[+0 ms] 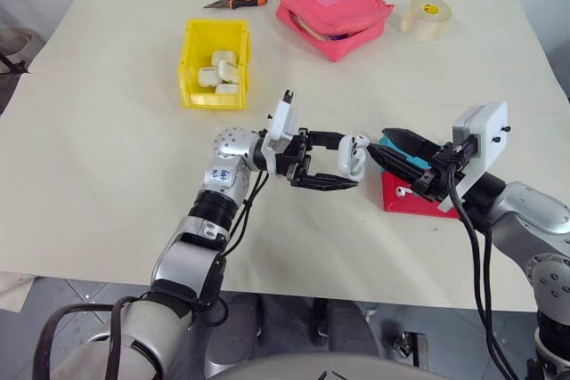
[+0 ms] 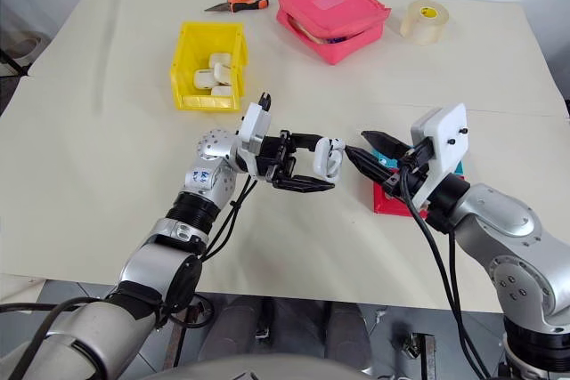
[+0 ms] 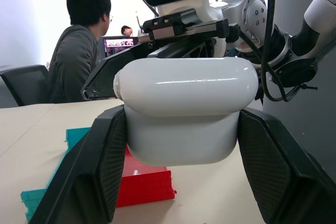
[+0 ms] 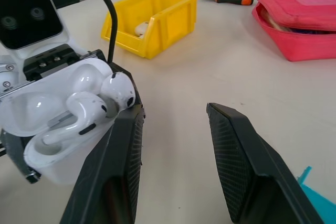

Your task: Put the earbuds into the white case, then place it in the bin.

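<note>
The white case (image 1: pixel 352 156), lid open, is clamped between the fingers of the left gripper (image 1: pixel 331 165) above the table (image 1: pixel 107 157). The earbuds (image 4: pixel 89 106) are seated in it. The right gripper (image 4: pixel 176 150) is held just beside the case, its fingers apart and empty. The yellow bin (image 1: pixel 214 64) stands well beyond both grippers.

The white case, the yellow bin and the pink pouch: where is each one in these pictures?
white case (image 3: pixel 184 114): left wrist view, on its glossy front wall between the black fingers.
yellow bin (image 1: pixel 186 67): left eye view, on its left wall.
pink pouch (image 2: pixel 334 2): right eye view, on its top panel.
</note>
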`<state>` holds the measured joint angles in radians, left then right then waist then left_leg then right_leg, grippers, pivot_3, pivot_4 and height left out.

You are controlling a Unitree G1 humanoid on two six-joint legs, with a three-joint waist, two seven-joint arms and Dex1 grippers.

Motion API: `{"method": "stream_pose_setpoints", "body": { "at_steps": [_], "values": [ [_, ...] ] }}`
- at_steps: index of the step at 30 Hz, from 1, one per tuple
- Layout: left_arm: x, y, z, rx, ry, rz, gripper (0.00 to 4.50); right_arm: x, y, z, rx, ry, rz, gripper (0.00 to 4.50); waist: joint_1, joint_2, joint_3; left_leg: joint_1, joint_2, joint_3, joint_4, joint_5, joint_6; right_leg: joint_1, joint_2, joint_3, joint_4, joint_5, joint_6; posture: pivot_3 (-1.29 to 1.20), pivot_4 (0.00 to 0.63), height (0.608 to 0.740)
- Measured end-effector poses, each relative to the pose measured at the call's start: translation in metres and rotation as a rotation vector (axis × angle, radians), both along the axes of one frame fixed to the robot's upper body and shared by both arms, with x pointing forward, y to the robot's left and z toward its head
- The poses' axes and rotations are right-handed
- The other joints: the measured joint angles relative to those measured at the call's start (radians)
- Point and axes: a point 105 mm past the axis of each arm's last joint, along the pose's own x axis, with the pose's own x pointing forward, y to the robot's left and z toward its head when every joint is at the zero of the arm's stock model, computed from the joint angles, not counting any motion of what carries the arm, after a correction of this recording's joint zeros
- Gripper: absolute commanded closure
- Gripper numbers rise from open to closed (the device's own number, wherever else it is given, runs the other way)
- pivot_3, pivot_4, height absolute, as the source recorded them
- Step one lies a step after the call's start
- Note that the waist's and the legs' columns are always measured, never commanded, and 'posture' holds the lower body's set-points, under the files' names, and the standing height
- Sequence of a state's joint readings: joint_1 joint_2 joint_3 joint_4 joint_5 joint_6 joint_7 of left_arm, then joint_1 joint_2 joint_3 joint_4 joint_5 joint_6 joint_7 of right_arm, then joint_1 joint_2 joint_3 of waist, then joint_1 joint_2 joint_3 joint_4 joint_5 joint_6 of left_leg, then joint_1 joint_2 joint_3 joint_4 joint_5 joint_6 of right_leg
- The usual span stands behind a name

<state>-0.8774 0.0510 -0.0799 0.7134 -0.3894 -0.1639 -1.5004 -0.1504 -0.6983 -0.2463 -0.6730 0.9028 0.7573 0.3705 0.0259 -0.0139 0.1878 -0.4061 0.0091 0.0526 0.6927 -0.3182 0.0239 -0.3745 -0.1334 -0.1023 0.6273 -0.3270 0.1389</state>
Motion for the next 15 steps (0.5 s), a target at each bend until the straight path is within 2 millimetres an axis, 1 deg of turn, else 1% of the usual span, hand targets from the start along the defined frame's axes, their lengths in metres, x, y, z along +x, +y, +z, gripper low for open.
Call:
{"method": "stream_pose_setpoints", "body": {
  "at_steps": [6, 10, 15],
  "values": [
    [0.000, 0.000, 0.000, 0.000, -0.001, 0.001, 1.71, -0.003, 0.000, 0.003, 0.002, -0.001, 0.010, 2.50, 0.000, 0.000, 0.000, 0.000, 0.000, 0.000, 0.000, 0.000, 0.000, 0.000, 0.000, 0.000, 0.000, 0.000, 0.000, 0.00, 0.150, 0.740],
    [0.000, 0.000, 0.000, 0.000, 0.000, 0.001, 1.71, -0.008, 0.005, 0.005, 0.003, -0.008, 0.038, 2.50, 0.000, 0.000, 0.000, 0.000, 0.000, 0.000, 0.000, 0.000, 0.000, 0.000, 0.000, 0.000, 0.000, 0.000, 0.000, 0.00, 0.150, 0.740],
    [0.000, 0.000, 0.000, 0.000, 0.001, 0.002, 1.71, -0.011, 0.007, 0.004, -0.002, 0.007, 0.054, 2.50, 0.000, 0.000, 0.000, 0.000, 0.000, 0.000, 0.000, 0.000, 0.000, 0.000, 0.000, 0.000, 0.000, 0.000, 0.000, 0.00, 0.150, 0.740]
  ]
}}
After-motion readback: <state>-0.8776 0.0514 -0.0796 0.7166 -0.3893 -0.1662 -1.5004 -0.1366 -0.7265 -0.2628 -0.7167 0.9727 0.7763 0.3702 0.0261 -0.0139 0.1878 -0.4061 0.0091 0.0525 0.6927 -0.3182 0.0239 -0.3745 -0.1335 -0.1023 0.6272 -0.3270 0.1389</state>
